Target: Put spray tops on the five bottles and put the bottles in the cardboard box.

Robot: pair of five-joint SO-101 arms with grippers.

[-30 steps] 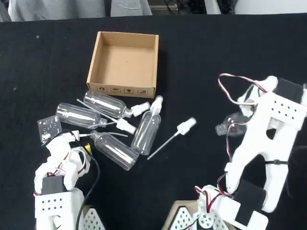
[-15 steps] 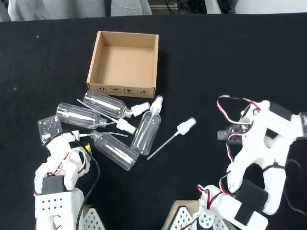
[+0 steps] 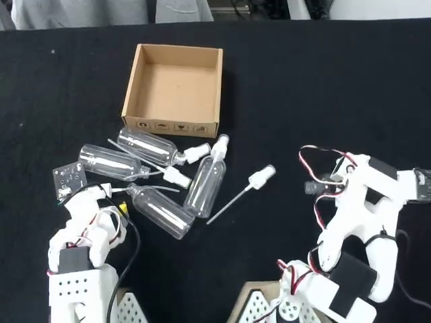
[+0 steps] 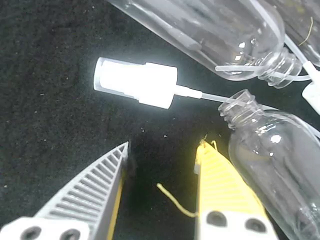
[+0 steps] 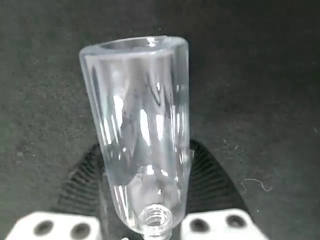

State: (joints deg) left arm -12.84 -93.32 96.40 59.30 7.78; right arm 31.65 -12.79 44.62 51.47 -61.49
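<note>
Currently, high view: the cardboard box (image 3: 173, 87) is empty. 4 bottles (image 3: 160, 210) lie on the bench (image 3: 81, 67) just beside it and 3 spray tops lie loose, so 0 are boxed.

Left wrist view: the left end effector (image 4: 164, 147) is part open and empty.

Right wrist view: the right end effector (image 5: 145, 155) clamps the 5th bottle (image 5: 140, 115). Its long axis runs along the jaws, neck toward the wrist, base outward.

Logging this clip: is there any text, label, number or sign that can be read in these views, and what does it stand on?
No text here can be read.
Cardboard box: a row of small dark printed signs on its near outer wall, too small to read.
Bottles: clear, with no label or print visible.
Spray tops: plain white, with no print visible.
</note>
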